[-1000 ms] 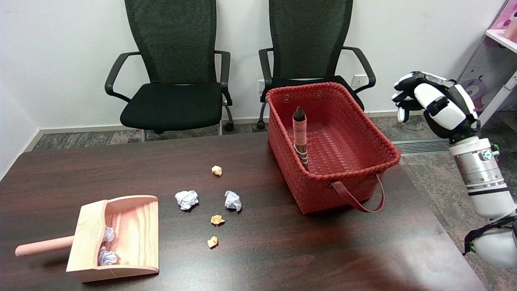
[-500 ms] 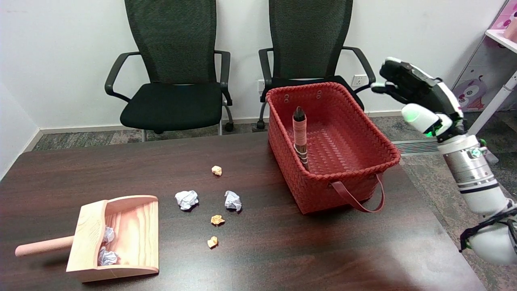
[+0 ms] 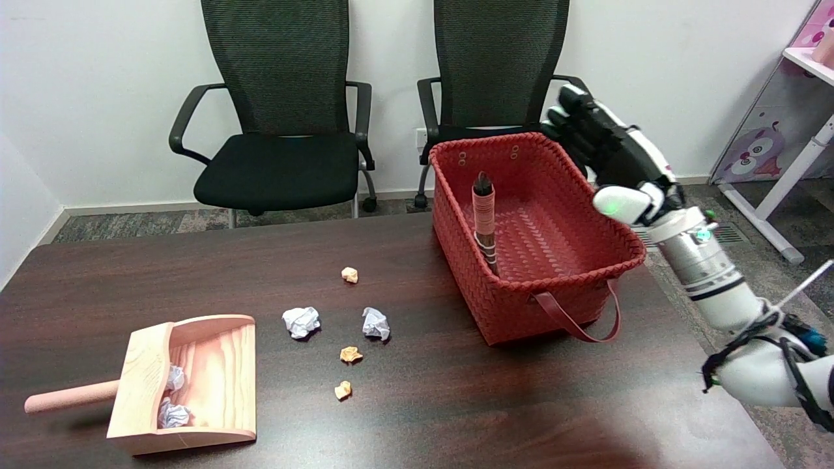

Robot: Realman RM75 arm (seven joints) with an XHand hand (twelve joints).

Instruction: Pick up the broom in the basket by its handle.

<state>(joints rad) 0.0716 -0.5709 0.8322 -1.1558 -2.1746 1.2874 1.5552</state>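
Meanwhile, on the dark table [image 3: 195, 260], the red woven basket [image 3: 589, 215] was seen with the broom [image 3: 484, 218] propped upright against its left wall, handle up. Over the basket's far right corner, the right hand [image 3: 603, 146] was held empty with fingers apart, well right of the broom.

glossy dark wood table [image 3: 195, 260]; woven red basket [image 3: 589, 225]; matt pale wood dustpan [image 3: 195, 384]; crumpled paper balls [image 3: 301, 322].

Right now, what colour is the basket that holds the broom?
Red, with a woven pattern; the basket shows clearly in the head view.
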